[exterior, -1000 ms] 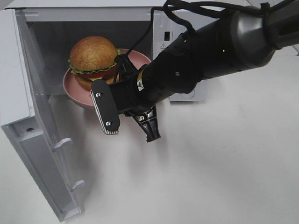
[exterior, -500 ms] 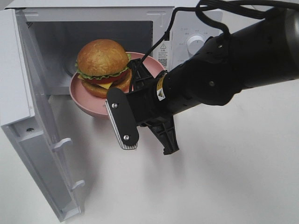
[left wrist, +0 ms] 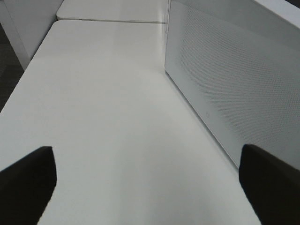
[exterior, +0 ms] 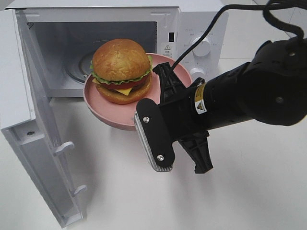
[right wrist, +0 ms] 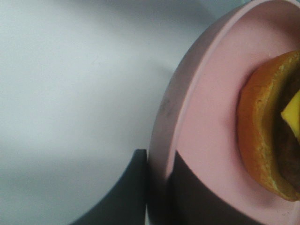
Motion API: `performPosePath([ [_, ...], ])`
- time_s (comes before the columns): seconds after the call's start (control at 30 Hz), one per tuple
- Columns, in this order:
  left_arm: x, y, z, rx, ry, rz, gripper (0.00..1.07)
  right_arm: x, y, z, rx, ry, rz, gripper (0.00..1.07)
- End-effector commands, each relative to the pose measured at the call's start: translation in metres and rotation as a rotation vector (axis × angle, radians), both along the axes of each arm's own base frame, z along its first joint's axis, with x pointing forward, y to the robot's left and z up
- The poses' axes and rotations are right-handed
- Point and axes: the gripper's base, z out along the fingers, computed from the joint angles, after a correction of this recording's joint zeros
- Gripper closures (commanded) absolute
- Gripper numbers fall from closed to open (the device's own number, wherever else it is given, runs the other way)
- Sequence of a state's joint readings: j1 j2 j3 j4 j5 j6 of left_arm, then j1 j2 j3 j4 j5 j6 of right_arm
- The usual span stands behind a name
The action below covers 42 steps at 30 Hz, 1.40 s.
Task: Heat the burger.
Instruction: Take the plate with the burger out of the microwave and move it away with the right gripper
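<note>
The round burger (exterior: 122, 71) with its golden-brown bun is carried on the round pink plate (exterior: 103, 104), just in front of the open white microwave (exterior: 96, 28). The plate's rim is clamped by the right pincer (right wrist: 157, 187), so the food itself is not touched. The left pincer (left wrist: 145, 176) is held apart over the bare white worktop (left wrist: 103, 117).

A lab bench: bare white table (exterior: 249, 191), one microwave (exterior: 96, 28).

The white bench (exterior: 249, 191) carries a white microwave (exterior: 199, 28) standing at its back, the door (exterior: 43, 158) swung wide open toward the front left. In the left wrist view the same bench (left wrist: 103, 117) runs pale and bare beside the microwave's perforated side wall (left wrist: 225, 79).
</note>
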<state>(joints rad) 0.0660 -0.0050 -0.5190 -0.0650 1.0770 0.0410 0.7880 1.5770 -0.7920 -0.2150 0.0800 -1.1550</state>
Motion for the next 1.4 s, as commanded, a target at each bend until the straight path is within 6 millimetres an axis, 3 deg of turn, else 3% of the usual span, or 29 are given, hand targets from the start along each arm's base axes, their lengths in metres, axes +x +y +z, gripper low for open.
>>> performPosePath([
  [0.03, 0.000, 0.000, 0.000, -0.004, -0.013, -0.001, 0.09, -0.007, -0.006, 0.018, 0.079, -0.080, 0.022, 1.07],
  [0.87, 0.000, 0.000, 0.000, -0.004, -0.013, -0.001, 0.09, -0.056, -0.057, 0.033, 0.088, -0.102, 0.008, 1.07],
  [1.4, 0.000, 0.000, 0.000, -0.004, -0.013, -0.001, 0.09, -0.082, -0.097, 0.038, 0.050, -0.064, -0.155, 1.07],
])
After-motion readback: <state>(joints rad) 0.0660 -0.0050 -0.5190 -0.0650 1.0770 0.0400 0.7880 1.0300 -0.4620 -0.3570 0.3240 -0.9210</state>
